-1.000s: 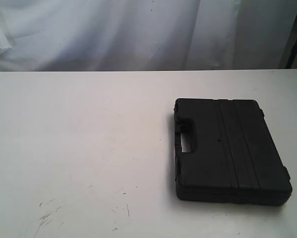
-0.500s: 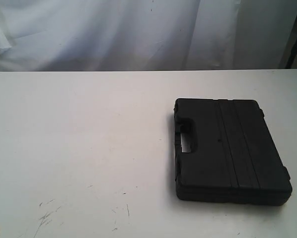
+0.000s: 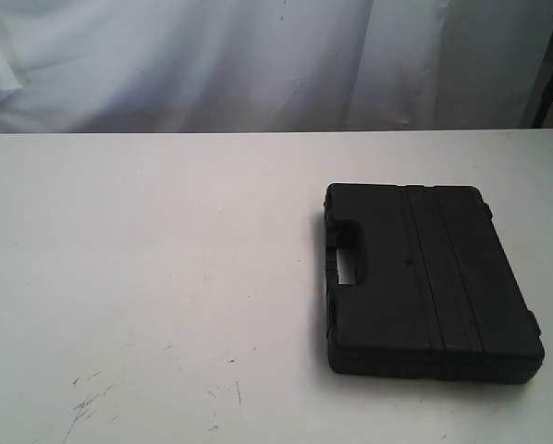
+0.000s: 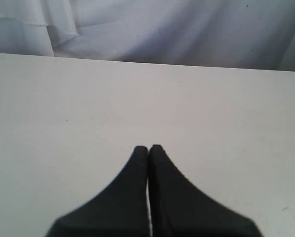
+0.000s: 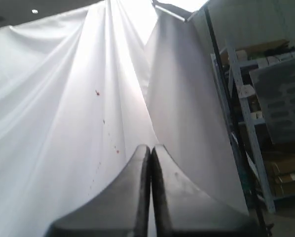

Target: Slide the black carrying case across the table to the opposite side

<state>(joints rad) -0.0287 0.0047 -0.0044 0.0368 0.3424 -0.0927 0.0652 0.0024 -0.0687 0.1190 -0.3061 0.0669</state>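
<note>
Lying flat, black case [image 3: 429,277], open table [image 3: 147,240] leftward

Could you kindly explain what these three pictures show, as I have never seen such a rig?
It is a robot with two arms, each ending in a gripper. The exterior view, from a camera off the arms, shows a white table with a black carrying case lying flat on it; no arm appears there. The other two cameras sit on the wrists. The left gripper is shut, empty, over the table. The right gripper is shut, empty, pointing at a white curtain, with shelving beside it.
</note>
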